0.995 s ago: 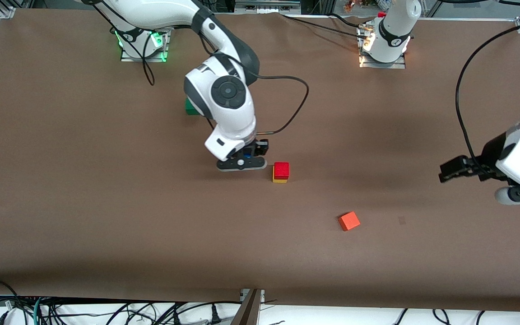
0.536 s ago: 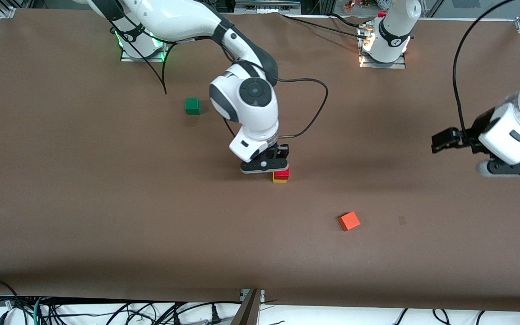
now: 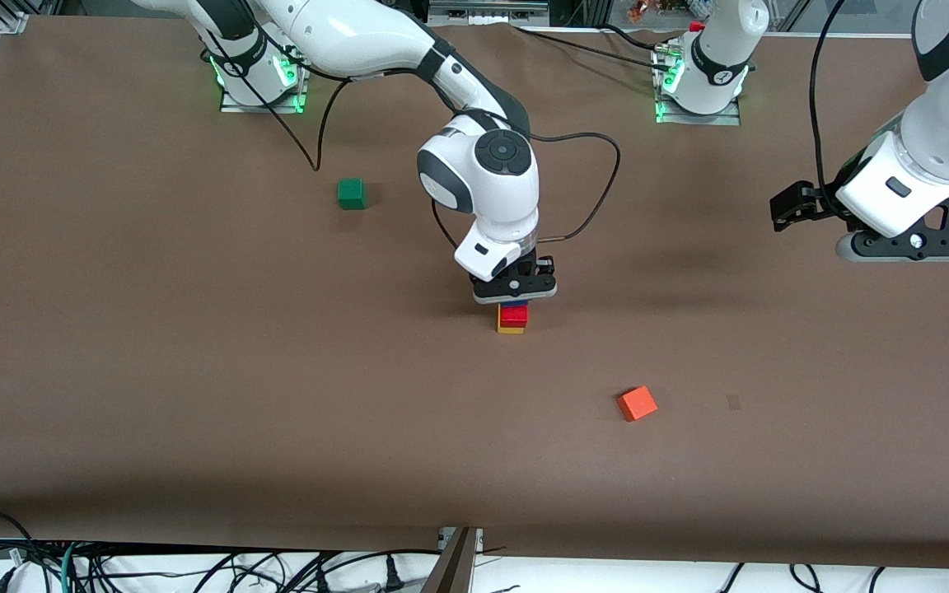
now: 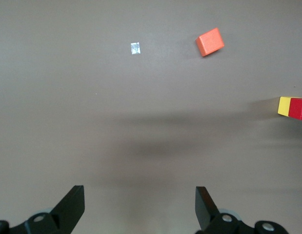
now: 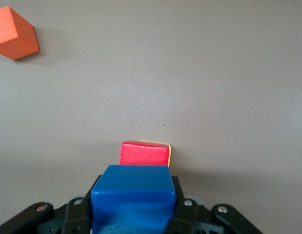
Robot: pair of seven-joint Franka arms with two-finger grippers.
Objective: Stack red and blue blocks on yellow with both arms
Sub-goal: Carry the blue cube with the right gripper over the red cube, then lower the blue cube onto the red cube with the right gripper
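**Right hand holds blue cube over the red-on-yellow stack**

I see my right hand (image 3: 515,295) clamped tight on the blue cube (image 5: 133,192), fingers pressed on two opposite sides of it. It hangs just above the red cube (image 3: 513,314), not yet set down as far as I can tell; in the right wrist view the red top shows just past the blue one's edge, with a thin yellow rim beside it. In the front view only a sliver of blue shows under the hand.

The red cube sits on the yellow cube (image 3: 511,329), squarely aligned, near the middle of the worktop (image 3: 194,371).

My left hand (image 3: 907,245) waits in the air over the left arm's end of the worktop, at about 3 o'clock from the stack in the front view. Fingers (image 4: 72,207) spread fully wide, holding nothing, touching nothing.

Orange-red cube (image 3: 637,403) lies loose, about 4 o'clock from the stack in the front view, nearer the front camera. Green cube (image 3: 351,193) lies at about 10 o'clock from the stack, farther from the camera. Small pale square mark (image 4: 135,48) on the worktop near the orange-red cube.
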